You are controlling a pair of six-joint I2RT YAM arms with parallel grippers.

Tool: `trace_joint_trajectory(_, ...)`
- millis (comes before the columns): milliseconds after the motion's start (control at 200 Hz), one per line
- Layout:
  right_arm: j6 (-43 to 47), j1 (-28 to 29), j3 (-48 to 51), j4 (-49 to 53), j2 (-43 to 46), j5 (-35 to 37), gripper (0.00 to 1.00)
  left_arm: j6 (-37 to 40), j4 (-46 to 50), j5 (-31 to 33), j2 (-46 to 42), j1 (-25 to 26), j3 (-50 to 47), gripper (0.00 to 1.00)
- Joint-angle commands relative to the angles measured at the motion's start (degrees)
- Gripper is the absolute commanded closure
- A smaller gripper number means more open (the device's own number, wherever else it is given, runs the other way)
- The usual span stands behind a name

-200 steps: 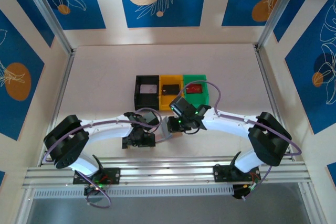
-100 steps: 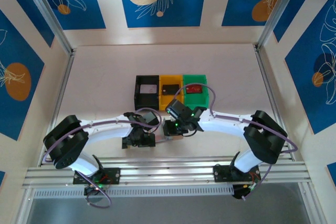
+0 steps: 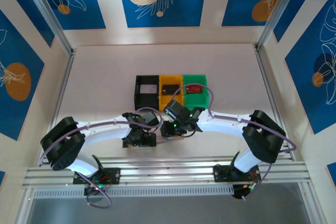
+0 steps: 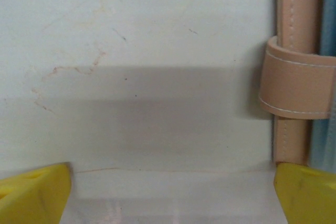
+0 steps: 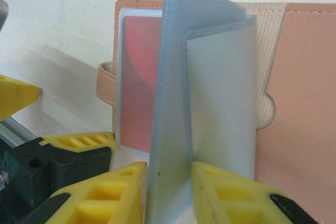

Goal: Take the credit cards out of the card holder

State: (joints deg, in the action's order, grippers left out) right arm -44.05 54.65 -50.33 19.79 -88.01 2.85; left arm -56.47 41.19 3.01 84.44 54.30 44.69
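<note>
Right wrist: right gripper (image 5: 169,192) is opening around the tan leather card holder's (image 5: 304,103) grey-blue leaf (image 5: 220,103); the released left gripper (image 4: 170,192) should next pull the red plastic card (image 5: 137,77) at nine o'clock.

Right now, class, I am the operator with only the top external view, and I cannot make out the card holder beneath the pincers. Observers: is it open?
Observer: Yes. The right wrist view shows the card holder open, one pale grey-blue pocket panel upright between the right pincer's fingers; whether they squeeze it I cannot tell.
Operator: Any card left inside?
Observer: A red card sits tucked in the holder beside that panel.
Operator: And the other arm?
Observer: The left wrist view shows the left pincer wide open above the table, the holder's snap tab beside one yellow finger.
</note>
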Motion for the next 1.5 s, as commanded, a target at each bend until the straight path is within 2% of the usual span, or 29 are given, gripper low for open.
trace_joint_trajectory(0,-0.4,0.5,-1.5,2.3,-0.1,1.0,0.7,1.4,2.1,0.9,-1.9,0.6,1.7,0.01)
trace_joint_trajectory(390,-0.6,0.0,-1.1,4.6,1.9,3.2,0.66,1.5,3.4,1.8,-3.3,0.4,2.1,0.01)
trace_joint_trajectory(555,-0.2,0.0,-0.8,4.6,3.4,3.0,0.62,1.6,3.8,2.0,-3.3,0.4,2.5,0.01)
trace_joint_trajectory(810,-0.5,-0.2,-1.5,7.2,4.4,4.8,0.61,1.8,4.2,2.3,-3.2,0.3,2.8,0.01)
trace_joint_trajectory(940,-0.6,-0.4,-1.7,7.4,4.4,4.6,0.63,1.5,4.1,2.7,-3.3,0.2,2.6,0.01)
trace_joint_trajectory(1380,0.0,-0.6,-2.8,9.6,6.0,6.1,0.8,0.6,1.4,3.1,-3.4,-0.2,2.5,0.04)
trace_joint_trajectory(1496,-0.1,-0.6,-2.9,9.8,6.3,6.1,0.81,0.1,0.5,2.9,-3.6,-0.3,2.7,0.05)
